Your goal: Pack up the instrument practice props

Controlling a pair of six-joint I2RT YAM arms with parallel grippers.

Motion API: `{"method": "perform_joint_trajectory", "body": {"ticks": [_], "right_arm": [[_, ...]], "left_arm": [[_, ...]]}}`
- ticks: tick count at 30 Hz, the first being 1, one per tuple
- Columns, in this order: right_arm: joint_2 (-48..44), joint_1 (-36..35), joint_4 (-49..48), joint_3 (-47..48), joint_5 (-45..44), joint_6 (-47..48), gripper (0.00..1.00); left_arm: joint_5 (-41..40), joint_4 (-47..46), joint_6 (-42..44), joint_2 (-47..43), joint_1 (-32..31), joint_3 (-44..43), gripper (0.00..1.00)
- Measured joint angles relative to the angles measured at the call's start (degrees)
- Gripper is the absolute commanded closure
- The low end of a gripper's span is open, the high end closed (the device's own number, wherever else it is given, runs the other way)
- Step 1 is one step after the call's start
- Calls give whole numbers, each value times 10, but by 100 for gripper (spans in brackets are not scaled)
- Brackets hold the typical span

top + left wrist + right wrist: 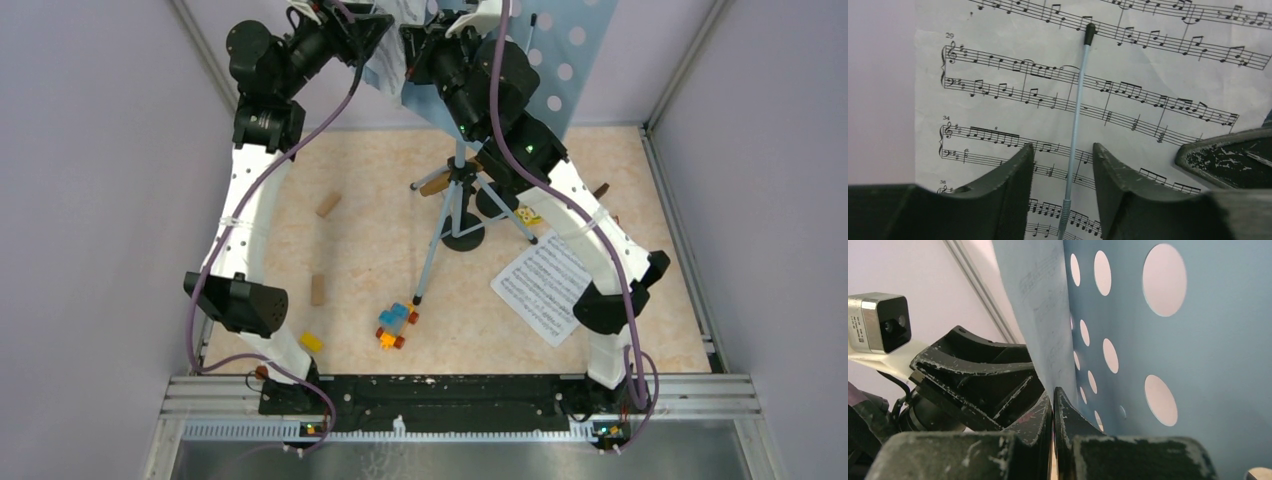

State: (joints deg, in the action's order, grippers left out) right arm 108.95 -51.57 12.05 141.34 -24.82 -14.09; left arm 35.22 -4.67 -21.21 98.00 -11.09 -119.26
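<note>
1. One thin rod (1078, 100), pale blue with a black tip, runs lengthwise away from the left gripper (1062, 148), lying between its parted jaws, touched by neither.
2. It lies across the page (998, 115), printed white paper, on the raised rack (1223, 365), smooth blue with round holes.
3. The right gripper (1053, 401) is clenched at the page's edge; whether it pinches paper I cannot tell.
</note>
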Motion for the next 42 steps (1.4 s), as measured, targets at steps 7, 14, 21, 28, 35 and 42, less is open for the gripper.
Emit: {"method": "perform_joint_trajectory", "body": {"ticks": [7, 14, 21, 28, 35, 42], "right_arm": [[0, 0, 1, -1, 6, 0, 100], [-1, 0, 0, -3, 8, 8, 100], [-7, -30, 0, -2, -22, 85, 100], [-35, -95, -7, -3, -66, 173, 100], [-122, -136, -23, -68, -96, 196, 100], [-290, -154, -26, -235, -118, 187, 100]], "left_arm": [[-23, 9, 13, 0, 2, -2, 94], [-32, -4, 12, -9, -1, 14, 100], [-62, -105, -19, -94, 2, 160, 100], [-73, -144, -33, -114, 2, 196, 100], [-79, -149, -33, -120, 2, 207, 100], [-89, -149, -26, -133, 2, 224, 97]]}}
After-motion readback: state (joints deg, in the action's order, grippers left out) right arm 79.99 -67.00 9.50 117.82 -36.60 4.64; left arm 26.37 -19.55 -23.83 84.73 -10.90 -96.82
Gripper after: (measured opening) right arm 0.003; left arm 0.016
